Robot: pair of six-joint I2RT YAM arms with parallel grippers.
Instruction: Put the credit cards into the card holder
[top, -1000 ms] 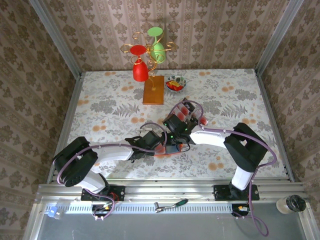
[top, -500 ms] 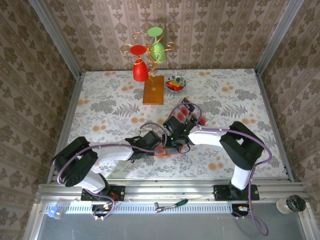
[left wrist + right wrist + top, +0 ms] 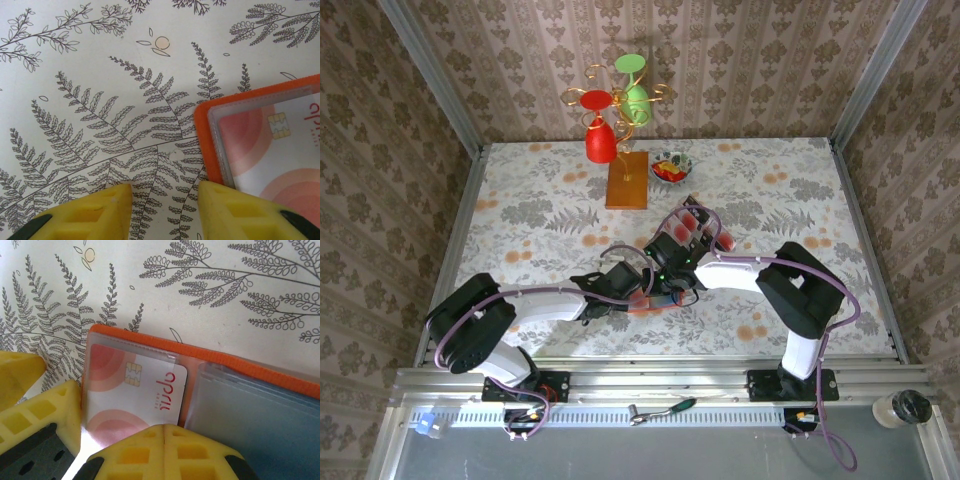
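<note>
The orange card holder point(image 3: 655, 304) lies open on the fern-print cloth between both arms. A pale credit card with red blotches point(image 3: 132, 390) sits in its left clear pocket; the right pocket point(image 3: 250, 410) looks empty. My right gripper point(image 3: 164, 432) is shut, and its joined tips rest over the card's near edge. My left gripper point(image 3: 165, 195) stands open at the holder's orange corner point(image 3: 206, 145); only cloth shows between its jaws, and one finger point(image 3: 235, 210) overlaps the holder's edge. That same card point(image 3: 280, 155) lies behind the sleeve. More red cards point(image 3: 698, 226) sit in a clear tray.
A wooden stand with red and green glasses point(image 3: 620, 130) and a small bowl point(image 3: 670, 165) stand at the back. The clear tray point(image 3: 682, 212) lies just beyond the right gripper point(image 3: 668, 282). The left gripper's yellow fingers point(image 3: 50, 410) crowd the holder's left side.
The right arm's elbow has drifted slightly left and its wrist has edged closer over the holder. The left arm and the holder have stayed put.
</note>
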